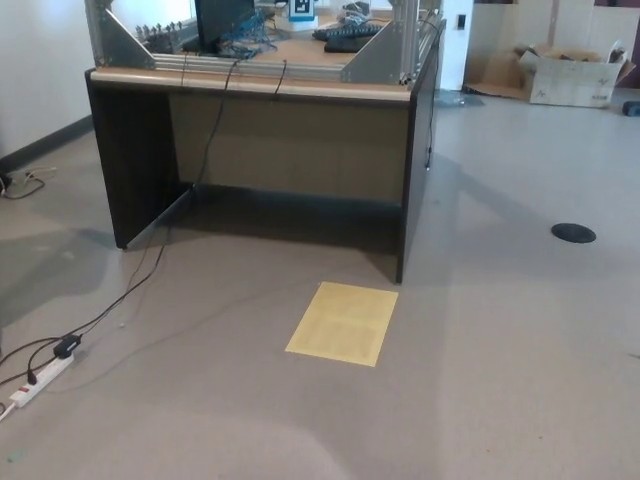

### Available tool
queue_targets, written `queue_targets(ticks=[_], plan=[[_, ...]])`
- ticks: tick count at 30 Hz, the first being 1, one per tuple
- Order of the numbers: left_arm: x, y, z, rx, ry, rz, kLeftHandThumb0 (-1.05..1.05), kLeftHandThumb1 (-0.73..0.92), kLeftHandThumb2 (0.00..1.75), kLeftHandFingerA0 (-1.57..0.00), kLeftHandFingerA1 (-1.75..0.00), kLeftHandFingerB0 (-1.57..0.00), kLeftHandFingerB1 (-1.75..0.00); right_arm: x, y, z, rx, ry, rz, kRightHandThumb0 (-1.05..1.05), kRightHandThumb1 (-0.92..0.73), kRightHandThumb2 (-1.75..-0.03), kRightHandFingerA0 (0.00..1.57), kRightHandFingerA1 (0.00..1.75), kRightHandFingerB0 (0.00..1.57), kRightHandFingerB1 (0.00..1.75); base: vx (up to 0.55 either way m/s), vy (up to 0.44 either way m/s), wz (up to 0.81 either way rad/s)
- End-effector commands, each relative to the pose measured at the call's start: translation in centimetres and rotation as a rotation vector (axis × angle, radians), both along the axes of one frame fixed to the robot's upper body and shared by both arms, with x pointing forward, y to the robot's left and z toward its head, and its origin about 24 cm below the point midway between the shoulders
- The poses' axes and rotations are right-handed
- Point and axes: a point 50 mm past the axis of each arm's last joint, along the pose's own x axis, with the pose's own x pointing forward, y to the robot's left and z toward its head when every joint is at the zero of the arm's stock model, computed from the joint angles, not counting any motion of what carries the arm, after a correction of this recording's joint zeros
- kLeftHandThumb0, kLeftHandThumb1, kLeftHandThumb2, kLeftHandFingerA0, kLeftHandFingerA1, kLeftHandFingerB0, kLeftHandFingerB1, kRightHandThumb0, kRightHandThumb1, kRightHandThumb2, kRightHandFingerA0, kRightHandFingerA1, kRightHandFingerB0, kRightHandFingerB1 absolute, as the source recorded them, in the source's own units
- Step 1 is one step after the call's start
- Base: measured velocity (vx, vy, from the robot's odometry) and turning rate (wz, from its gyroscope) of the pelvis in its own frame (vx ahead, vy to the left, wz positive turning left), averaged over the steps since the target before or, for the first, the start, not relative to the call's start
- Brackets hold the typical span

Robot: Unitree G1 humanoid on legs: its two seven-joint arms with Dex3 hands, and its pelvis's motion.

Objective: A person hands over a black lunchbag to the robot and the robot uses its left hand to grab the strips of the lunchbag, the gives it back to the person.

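Standing on grey floor (480, 400), a desk (290, 150) faces a yellow sheet (343, 323); neither hand shows.

a sheet (342, 323) lies on the floor (500, 380) before the desk (270, 150); a power strip (38, 382) lies far left.

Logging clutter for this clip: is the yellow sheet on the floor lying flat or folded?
Flat: the yellow sheet lies spread on the floor, all four corners visible.
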Motion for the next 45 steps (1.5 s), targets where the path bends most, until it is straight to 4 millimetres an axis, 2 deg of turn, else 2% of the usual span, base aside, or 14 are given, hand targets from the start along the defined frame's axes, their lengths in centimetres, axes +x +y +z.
queue_targets(ticks=[1,5,6,7,8,9,10,11,12,14,23,32,38,45], plan=[[2.5,0.6,4.4,0.032,-0.292,-0.138,-0.55,0.38,0.75,-0.01,-0.35,-0.07,-0.34,1.4,0.1,2.0,-0.008,-0.201,0.05,-0.59,-0.75,-0.62,0.47,0.43,0.4,0.38,0.0,0.0,0.0],[4.3,0.4,7.3,0.064,-0.381,-0.214,-0.72,0.45,0.75,-0.1,-0.29,-0.1,-0.24,1.4,0.2,2.0,-0.011,-0.213,0.058,-0.6,-0.75,-0.62,0.47,0.43,0.4,0.38,0.0,0.0,0.0],[5.2,0.0,8.9,0.065,-0.456,-0.258,-0.67,0.52,0.59,-0.1,-0.25,-0.12,-0.22,1.4,0.3,2.0,-0.001,-0.217,0.056,-0.59,-0.75,-0.62,0.47,0.43,0.4,0.38,0.0,0.0,0.0],[6.4,-0.9,11.6,0.084,-0.547,-0.338,-0.65,0.42,0.77,-0.04,-0.25,-0.08,-0.25,1.3,0.4,2.0,-0.002,-0.216,0.059,-0.59,-0.75,-0.62,0.45,0.42,0.39,0.38,0.0,0.0,0.0],[7.3,-1.7,13.9,0.094,-0.608,-0.393,-0.63,0.41,0.76,-0.04,-0.23,-0.07,-0.24,1.3,0.4,2.0,-0.009,-0.219,0.062,-0.6,-0.75,-0.62,0.46,0.42,0.4,0.38,0.0,0.0,0.0],[7.5,-2.0,14.4,0.095,-0.618,-0.402,-0.63,0.41,0.76,-0.04,-0.23,-0.07,-0.24,1.4,0.4,2.0,-0.012,-0.221,0.063,-0.6,-0.75,-0.62,0.46,0.42,0.4,0.38,0.0,0.0,0.0],[8.3,-2.5,16.2,0.114,-0.659,-0.43,-0.62,0.53,0.56,-0.03,-0.25,-0.07,-0.25,1.7,0.4,2.2,-0.017,-0.23,0.062,-0.61,-0.75,-0.63,0.47,0.42,0.4,0.38,0.0,0.0,0.0],[9.0,-3.1,17.7,0.13,-0.703,-0.456,-0.63,0.41,0.8,0.0,-0.23,-0.06,-0.24,2.1,0.3,2.5,-0.018,-0.241,0.059,-0.6,-0.75,-0.62,0.47,0.43,0.4,0.38,0.0,0.0,0.0],[10.3,-4.1,20.6,0.147,-0.78,-0.492,-0.66,0.42,0.79,-0.01,-0.17,-0.06,-0.2,2.9,0.3,3.0,-0.01,-0.26,0.054,-0.59,-0.75,-0.62,0.47,0.42,0.4,0.38,0.0,0.0,0.0],[11.2,-5.1,23.5,0.16,-0.871,-0.527,-0.67,0.43,0.79,-0.02,-0.18,-0.07,-0.2,3.6,0.4,3.5,0.005,-0.283,0.047,-0.58,-0.75,-0.62,0.48,0.43,0.4,0.38,0.0,0.0,0.0],[12.2,-10.1,33.3,0.251,-1.073,-0.706,-0.71,0.46,0.83,0.0,-0.11,-0.02,-0.15,4.0,0.1,3.9,0.0,-0.292,0.043,-0.61,-0.74,-0.62,0.47,0.42,0.41,0.38,0.0,0.0,0.0],[13.2,-14.1,38.2,0.309,-1.17,-0.782,-0.74,0.46,0.81,-0.01,-0.07,-0.07,-0.14,4.2,0.2,3.9,-0.006,-0.285,0.042,-0.59,-0.74,-0.62,0.47,0.42,0.42,0.39,0.0,0.0,0.0],[13.5,-16.0,39.5,0.313,-1.177,-0.819,-0.77,0.48,0.83,0.0,-0.04,-0.03,-0.09,3.5,0.2,3.5,0.013,-0.277,0.033,-0.59,-0.72,-0.62,0.48,0.42,0.43,0.39,0.0,0.0,0.0],[13.7,-21.2,40.8,0.306,-1.207,-0.927,-0.77,0.48,0.82,0.0,0.0,-0.04,-0.07,3.1,0.5,3.1,0.003,-0.266,0.046,-0.61,-0.73,-0.62,0.48,0.43,0.42,0.39,0.0,0.0,0.0]])
